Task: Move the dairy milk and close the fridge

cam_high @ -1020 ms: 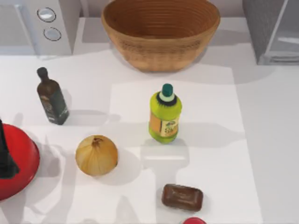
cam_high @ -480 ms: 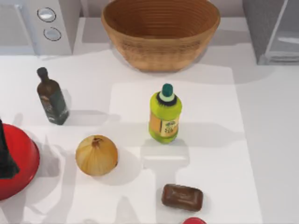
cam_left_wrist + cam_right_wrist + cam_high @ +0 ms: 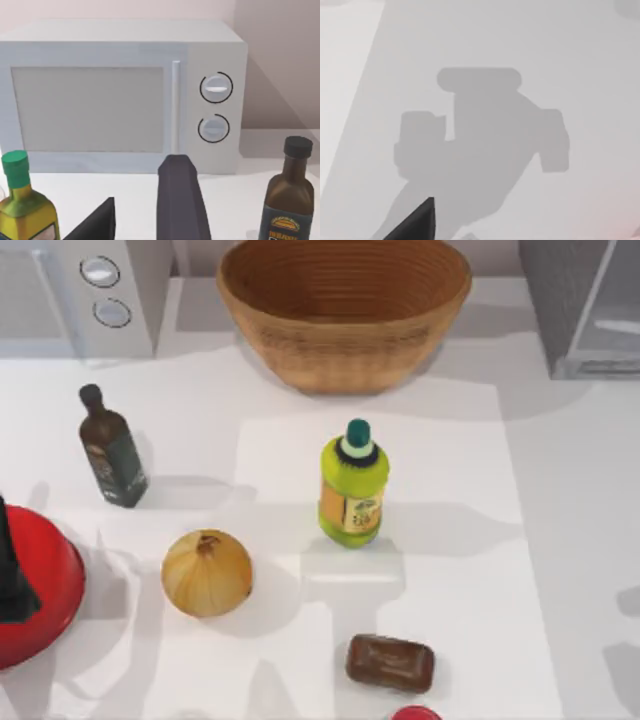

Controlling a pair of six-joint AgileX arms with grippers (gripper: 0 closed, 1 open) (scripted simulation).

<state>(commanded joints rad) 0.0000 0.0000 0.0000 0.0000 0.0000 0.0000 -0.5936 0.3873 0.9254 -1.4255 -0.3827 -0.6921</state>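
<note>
basket (image 3: pixel 345 310) sitting at back centre | microwave (image 3: pixel 85 295) standing back left | fridge (image 3: pixel 585 305) standing back right | bottle (image 3: pixel 353 490) standing mid-table | onion (image 3: pixel 207 572) lying front-left of bottle

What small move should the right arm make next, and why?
Probably bring the right gripper toward the fridge at the table's far right corner: its pale inside shows, so the door seems open, while this gripper hangs above bare table. The left gripper faces the microwave, parked.

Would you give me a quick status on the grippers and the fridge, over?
Left gripper open, facing microwave. Right gripper above bare table. Fridge far right, pale interior showing. Basket beside it, apart.
</note>
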